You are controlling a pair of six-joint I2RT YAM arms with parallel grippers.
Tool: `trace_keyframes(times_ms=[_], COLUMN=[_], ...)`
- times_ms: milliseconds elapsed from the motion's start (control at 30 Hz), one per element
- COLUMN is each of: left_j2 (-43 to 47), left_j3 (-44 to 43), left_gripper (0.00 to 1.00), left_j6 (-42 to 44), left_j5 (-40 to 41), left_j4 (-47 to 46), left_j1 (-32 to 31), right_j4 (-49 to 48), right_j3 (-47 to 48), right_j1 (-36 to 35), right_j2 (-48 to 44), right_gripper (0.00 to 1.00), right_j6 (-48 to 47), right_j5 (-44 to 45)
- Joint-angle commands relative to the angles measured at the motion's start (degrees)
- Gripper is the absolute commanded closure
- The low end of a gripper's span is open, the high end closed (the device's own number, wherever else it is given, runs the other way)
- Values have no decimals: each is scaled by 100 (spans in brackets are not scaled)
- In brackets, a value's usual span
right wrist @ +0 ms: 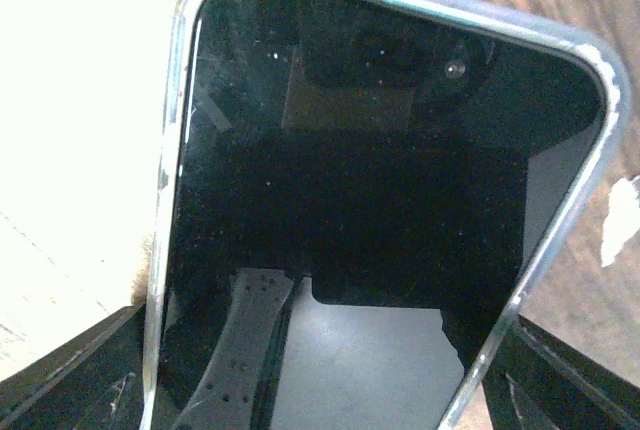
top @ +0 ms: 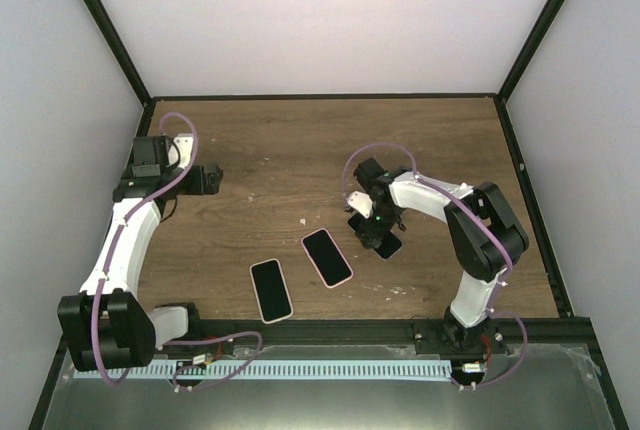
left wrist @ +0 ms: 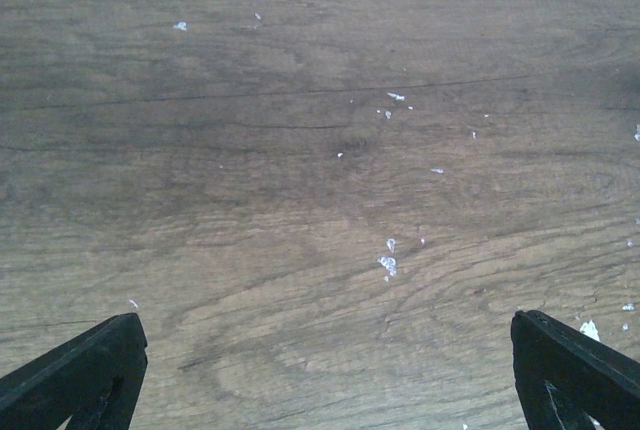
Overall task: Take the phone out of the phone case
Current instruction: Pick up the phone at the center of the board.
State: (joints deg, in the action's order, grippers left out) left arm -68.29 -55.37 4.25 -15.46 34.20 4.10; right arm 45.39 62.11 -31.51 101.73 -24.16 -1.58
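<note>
On my far left the left arm (top: 125,240) reaches up along the side of the wooden surface (top: 300,140), and its left tool (top: 210,178) hangs over bare boards near the left edge. From its wrist camera I see both fingertips (left wrist: 75,380) at the bottom corners of the view, spread wide with nothing between them but wood grain and a few white flecks (left wrist: 388,265). Moving right, two loose handsets lie flat and face up near the front edge: a white-edged phone (top: 271,289), then just beside it a pink-edged phone (top: 327,257), both angled the same way and not touching. Further right, the right arm (top: 470,240) bends back toward the middle, and the right tool (top: 372,230) sits low on the task's phone (right wrist: 350,200), right of centre on the surface. Its wrist camera is almost filled by the dark screen, framed by the pale, scuffed rim of the phone case (right wrist: 420,2). The tool's fingers (right wrist: 90,370) sit against the two long sides of the case, pinching it, with the phone seated inside.
</note>
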Motion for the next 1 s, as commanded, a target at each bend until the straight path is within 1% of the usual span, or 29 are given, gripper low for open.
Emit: trace_keyframes(times_ms=[0, 33, 100, 133, 167, 233, 300, 400, 433, 500, 567, 600, 667, 767, 833, 967], left_j2=[53, 46, 56, 67, 82, 130, 172, 174, 157, 106, 31, -15, -98, -299, -511, -965], left_j3=[36, 31, 42, 53, 67, 102, 151, 214, 226, 264, 329, 375, 496, 659, 700, 685], left_gripper=[0, 0, 0, 0, 0, 0, 0, 0, 0, 0, 0, 0, 0, 0, 3, 11], left_j6=[97, 107, 109, 95, 77, 75, 40, -92, -180, -391, -759, -923, -1217, -1559, -1706, -2115], left_j5=[30, 47, 114, 153, 173, 147, 121, -15, -75, -146, -240, -397, -1000, -1604, -1865, -2402], left_j4=[-279, -308, -382, -420, -467, -571, -724, -868, -892, -961, -1042, -1094, -1267, -1562, -1766, -2150], left_j1=[12, 11, 12, 12, 8, -3, -50, -160, -198, -293, -360, -376, -412, -737, -995, -1279], right_j4=[-615, -564, -400, -318, -251, -182, -268, -485, -528, -571, -600, -632, -704, -852, -966, -1127], right_j3=[169, 262, 391, 394, 358, 195, -90, -378, -398, -345, -232, -167, -37, 104, 145, 299], right_j1=[329, 381, 452, 468, 469, 470, 470, 470, 470, 470, 469, 470, 469, 470, 470, 466], right_j2=[479, 527, 583, 587, 570, 518, 466, 488, 510, 527, 459, 401, 251, -33, -187, -325], right_gripper=[27, 24, 13, 10, 8, 7, 9, 18, 21, 25, 30, 32, 33, 38, 39, 43], right_j6=[-847, -806, -576, -440, -293, -70, 73, 211, 262, 376, 460, 478, 498, 470, 441, 492], right_j5=[515, 541, 527, 481, 420, 290, 266, 351, 372, 399, 388, 394, 445, 222, 52, -182])
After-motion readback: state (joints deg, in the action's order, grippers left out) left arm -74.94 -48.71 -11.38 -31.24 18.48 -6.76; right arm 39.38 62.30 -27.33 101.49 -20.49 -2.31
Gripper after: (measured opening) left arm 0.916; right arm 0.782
